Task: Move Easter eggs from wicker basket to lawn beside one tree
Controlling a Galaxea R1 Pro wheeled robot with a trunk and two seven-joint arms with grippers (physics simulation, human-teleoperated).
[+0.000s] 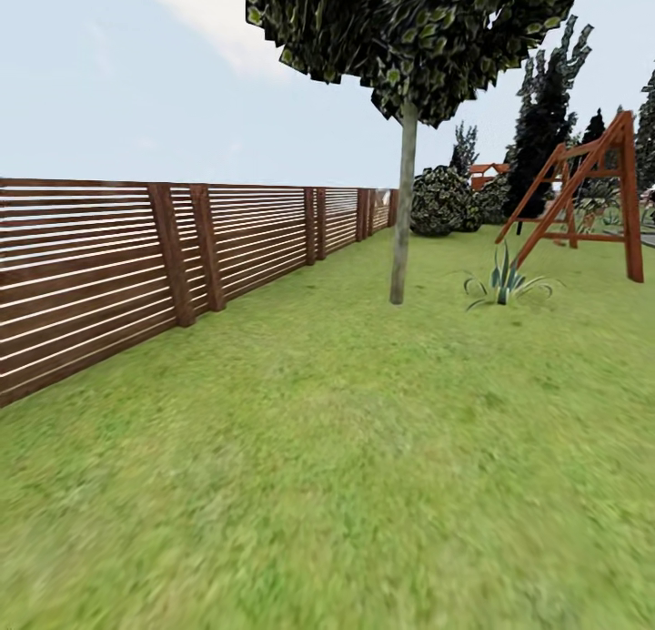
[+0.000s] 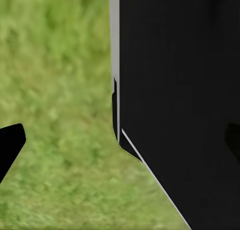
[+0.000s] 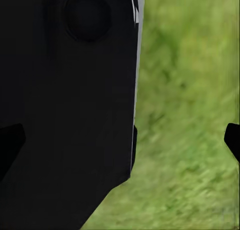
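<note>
Lawn (image 1: 364, 448) wide, slat fence (image 1: 136, 257) on left, tree (image 1: 401, 202) ahead, swing frame (image 1: 591, 188) right. Both tools spread.

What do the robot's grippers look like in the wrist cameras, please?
Little shows. Each fingertip is a flat black wedge with an angled end, as on the left gripper and the right gripper. Beside them stands a large black body panel with a thin pale grey edge.

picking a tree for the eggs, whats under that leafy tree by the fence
Under the tree lies bare lawn; a spiky plant grows beside it. Ground directly behind the trunk is covered.
</note>
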